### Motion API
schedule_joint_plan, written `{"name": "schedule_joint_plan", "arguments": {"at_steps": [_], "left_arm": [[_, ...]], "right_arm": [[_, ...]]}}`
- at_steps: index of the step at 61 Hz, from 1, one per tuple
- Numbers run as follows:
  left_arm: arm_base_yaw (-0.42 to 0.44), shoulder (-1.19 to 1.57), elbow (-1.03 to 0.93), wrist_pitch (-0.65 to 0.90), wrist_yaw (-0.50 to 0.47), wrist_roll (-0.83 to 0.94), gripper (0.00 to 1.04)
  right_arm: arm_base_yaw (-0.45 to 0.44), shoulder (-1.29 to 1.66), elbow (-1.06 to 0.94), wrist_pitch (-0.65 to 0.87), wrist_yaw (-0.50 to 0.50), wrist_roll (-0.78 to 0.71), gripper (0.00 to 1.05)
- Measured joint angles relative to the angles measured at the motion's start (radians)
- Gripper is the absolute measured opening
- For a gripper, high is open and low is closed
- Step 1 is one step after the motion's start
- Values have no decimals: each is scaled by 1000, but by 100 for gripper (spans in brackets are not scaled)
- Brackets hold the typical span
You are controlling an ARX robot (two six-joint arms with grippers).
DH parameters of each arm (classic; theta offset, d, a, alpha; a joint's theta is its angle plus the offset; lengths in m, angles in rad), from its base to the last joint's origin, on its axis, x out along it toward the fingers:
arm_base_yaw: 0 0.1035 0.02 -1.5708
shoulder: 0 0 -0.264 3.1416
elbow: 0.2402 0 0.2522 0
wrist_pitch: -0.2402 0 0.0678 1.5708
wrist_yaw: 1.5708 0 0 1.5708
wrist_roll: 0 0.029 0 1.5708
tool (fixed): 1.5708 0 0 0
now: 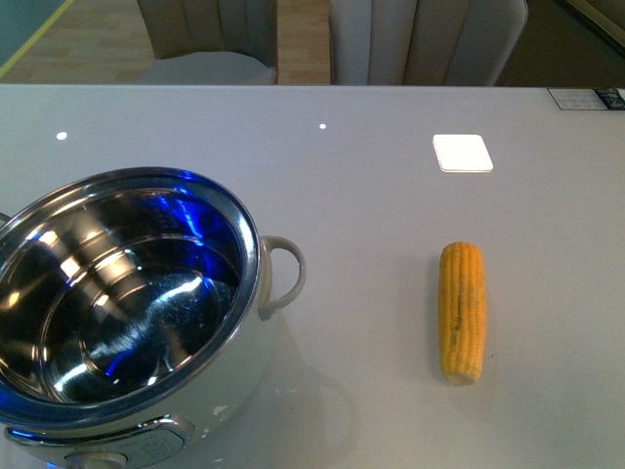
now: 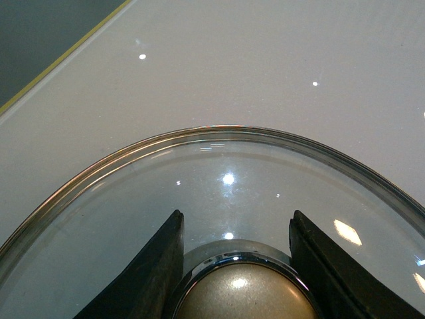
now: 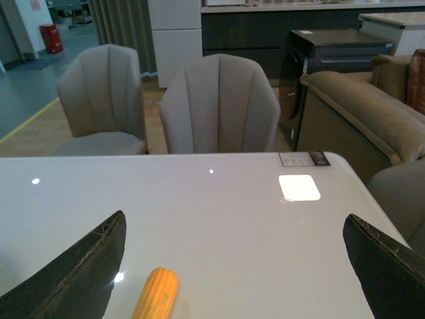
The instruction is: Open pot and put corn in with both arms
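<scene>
Nearest my body camera, at lower left: large round pot [image 1: 127,293], white outside and shiny steel inside, mouth uncovered, its near and left sides cut off by the picture. Its white loop handle [image 1: 285,274] points right, toward the husked yellow-orange corn cob [image 1: 462,311]. The cob lies flat on the pale grey counter [image 1: 371,195], well apart from the pot, its long axis running away from me. Between handle and cob I see open counter. A small white square [image 1: 462,152] of glare lies beyond the cob, apart from it, nearer the far edge. Padded grey chairs [image 1: 430,44] stand past that edge.

Left wrist view: left gripper [image 2: 236,219], black jaws pressed to either side of the beige knob [image 2: 242,292] of the round clear glass lid [image 2: 226,149], pinching it. The lid's steel-edged rim sits well inside the counter's edge. I cannot tell whether the lid rests on the counter or hangs above it.

Right wrist view: right gripper [image 3: 234,216], jaws spread wide above the counter. The cob's end shows low between them, and the white square of glare lies well beyond, close to the counter's rounded far corner.
</scene>
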Motion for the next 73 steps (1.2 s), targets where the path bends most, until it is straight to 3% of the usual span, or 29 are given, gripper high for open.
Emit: {"name": "schedule_joint_plan", "arguments": {"at_steps": [22, 45, 58, 73], "left_arm": [[0, 6, 3, 8, 0, -3, 42], [6, -167, -117, 5, 0, -33, 99], [39, -421, -240, -49, 31, -102, 98], [61, -888, -451, -214, 117, -237, 98]], "right_arm": [[0, 0, 0, 0, 0, 0, 96], [0, 0, 0, 0, 0, 0, 96], [0, 0, 0, 0, 0, 0, 96], [0, 0, 0, 0, 0, 0, 96]]}}
